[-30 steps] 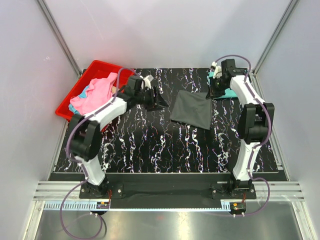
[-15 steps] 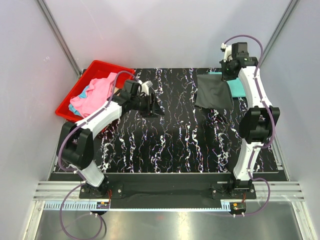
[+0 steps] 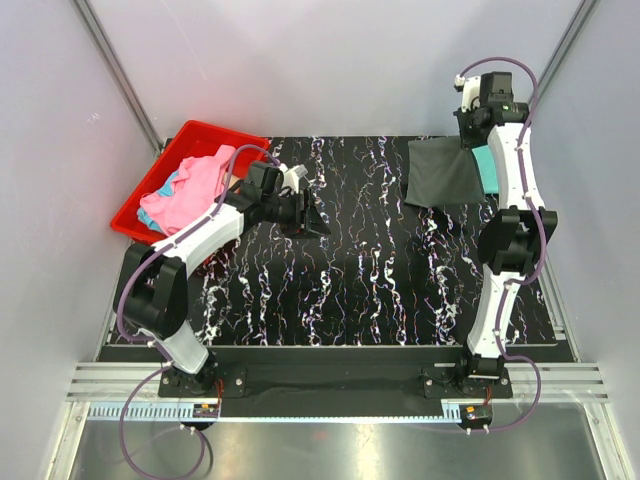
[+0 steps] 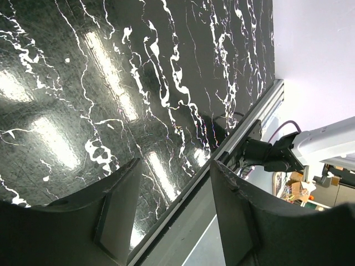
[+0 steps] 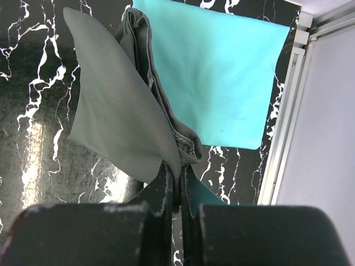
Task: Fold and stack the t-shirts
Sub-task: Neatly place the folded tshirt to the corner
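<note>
Right wrist shows your right end effector (image 5: 176, 185) pinched shut on the grey shirt (image 5: 119, 119), which hangs limp at the far-right tabletop (image 3: 330, 290) just by the flat teal shirt (image 5: 216, 83). It looks light and floppy, so grip the bunched edges. Left end effector (image 4: 175, 166) gapes empty. Count: one grey, one teal, one pink shirt (image 3: 195, 185) in the bin (image 3: 130, 215).

The surface (image 3: 350, 280) is glossy black, streaked all over with white marble-like veins. One t-shirt is plain charcoal grey (image 5: 116, 122) with a fine weave, another is plain teal (image 5: 216, 77), and a pink t-shirt (image 3: 195, 185) and some light blue cloth (image 3: 170, 183) show against the red bin (image 3: 130, 215). The arms (image 3: 210, 228) are white and black with purple cables (image 3: 497, 62), and the left fingers (image 4: 119, 205) are black.
</note>
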